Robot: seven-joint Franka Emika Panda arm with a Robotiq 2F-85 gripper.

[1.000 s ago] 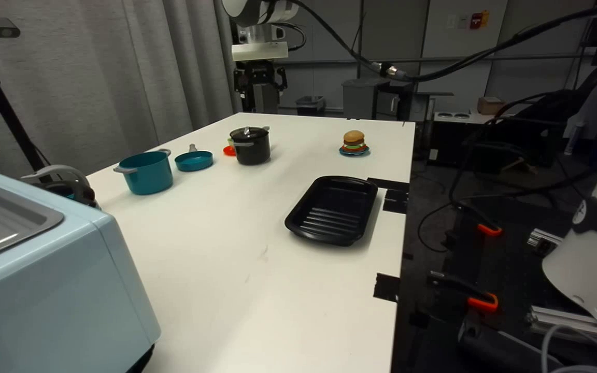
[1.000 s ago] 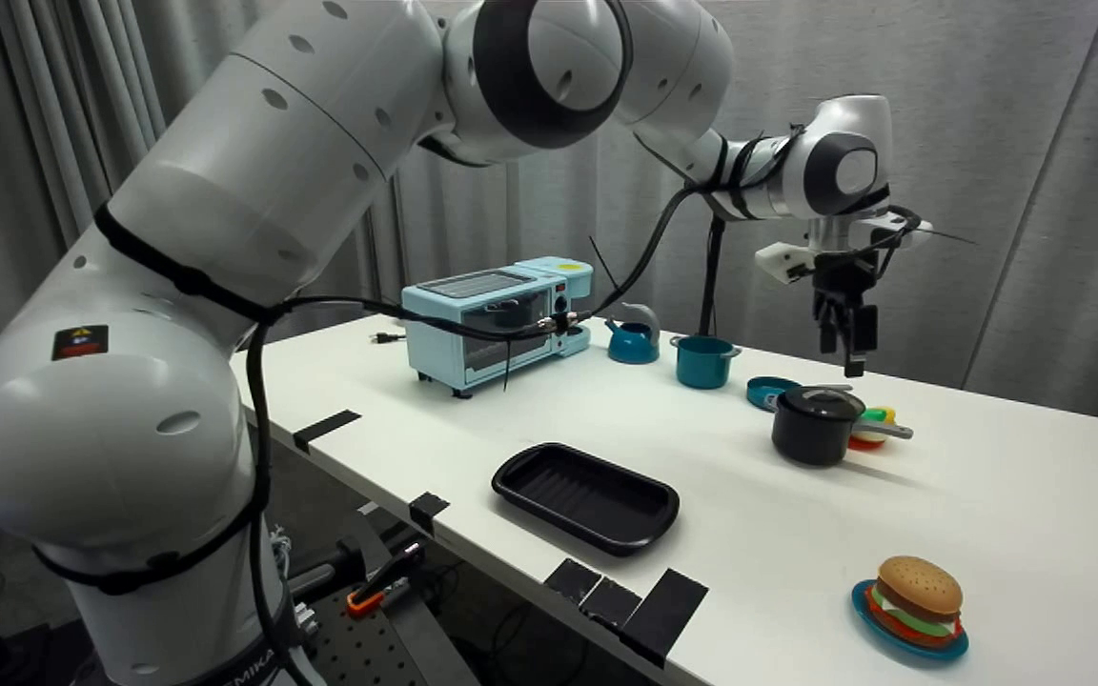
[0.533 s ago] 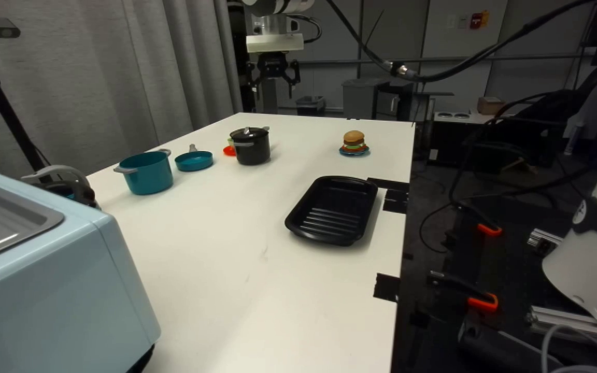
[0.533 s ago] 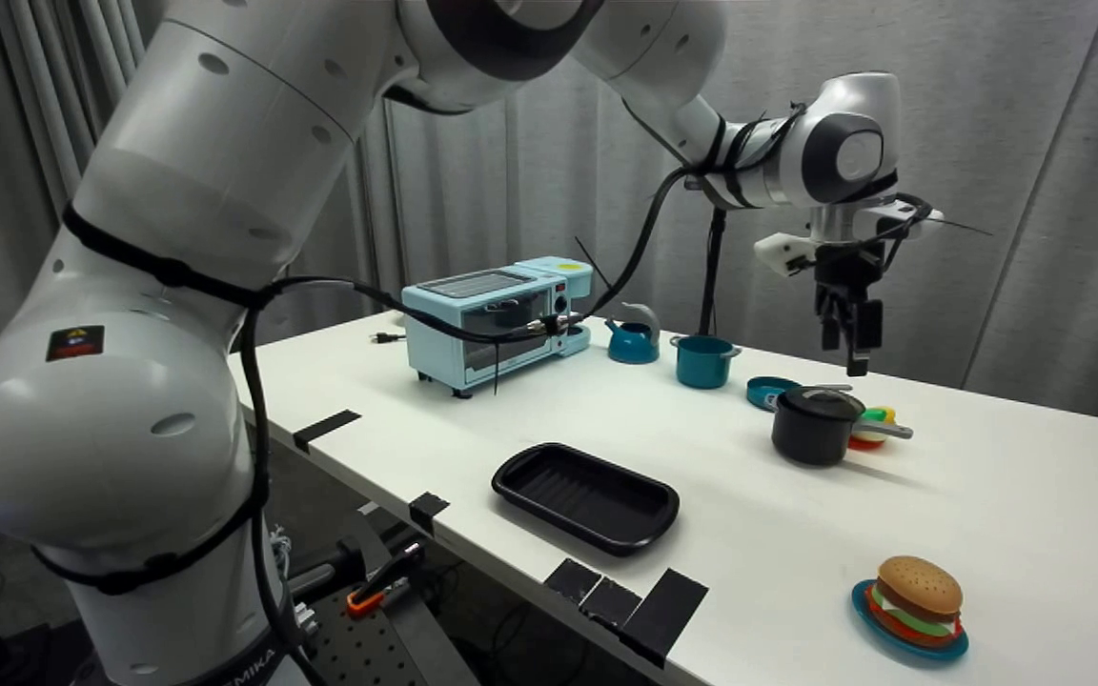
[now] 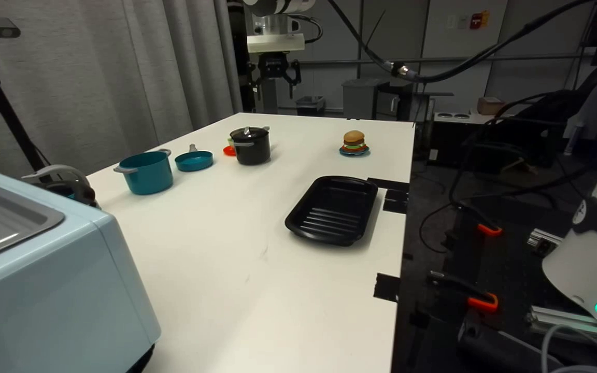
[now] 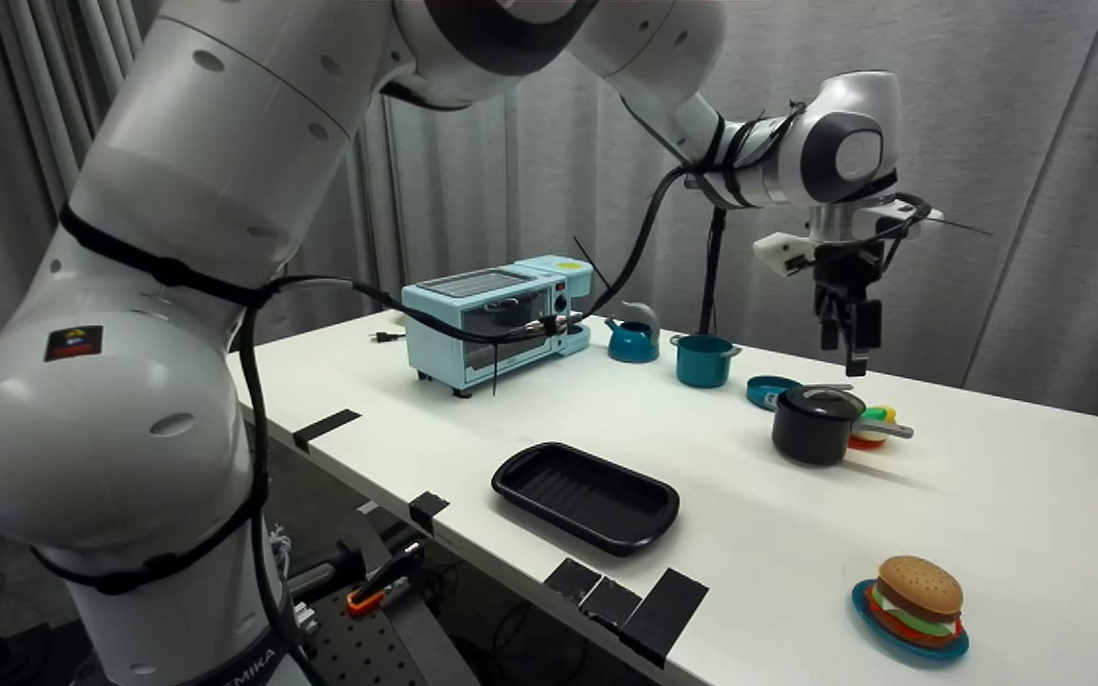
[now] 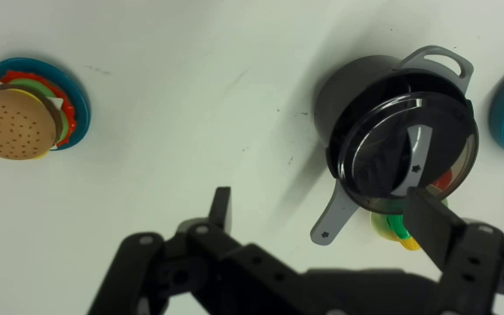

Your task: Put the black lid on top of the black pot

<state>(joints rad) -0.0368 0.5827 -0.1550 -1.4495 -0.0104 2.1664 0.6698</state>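
The black lid has a clear window, dark rim and grey handle. It rests on the black pot in both exterior views (image 5: 247,133) (image 6: 823,404). In the wrist view the lid (image 7: 379,170) appears shifted, overhanging the pot's rim at lower right; I cannot tell if it is fully seated. The black pot (image 6: 808,435) stands upright with a long grey handle; it also shows in an exterior view (image 5: 253,152) and the wrist view (image 7: 344,96). My gripper (image 7: 317,191) is open and empty, above and apart from the lid, also in both exterior views (image 5: 275,95) (image 6: 844,353).
A teal pan (image 6: 772,390), teal pot (image 6: 702,362) and teal kettle (image 6: 632,341) stand beside the light-blue toaster oven (image 6: 492,319). Colourful toy food (image 7: 403,229) lies beside the black pot. A toy burger (image 6: 921,591) on a teal plate and a black ridged pan (image 6: 587,500) are nearer.
My gripper moved right and slightly up in an exterior view between one second and half a second ago, then held nearly still. The lid and pot stayed in place. A green light on the base is lit now.
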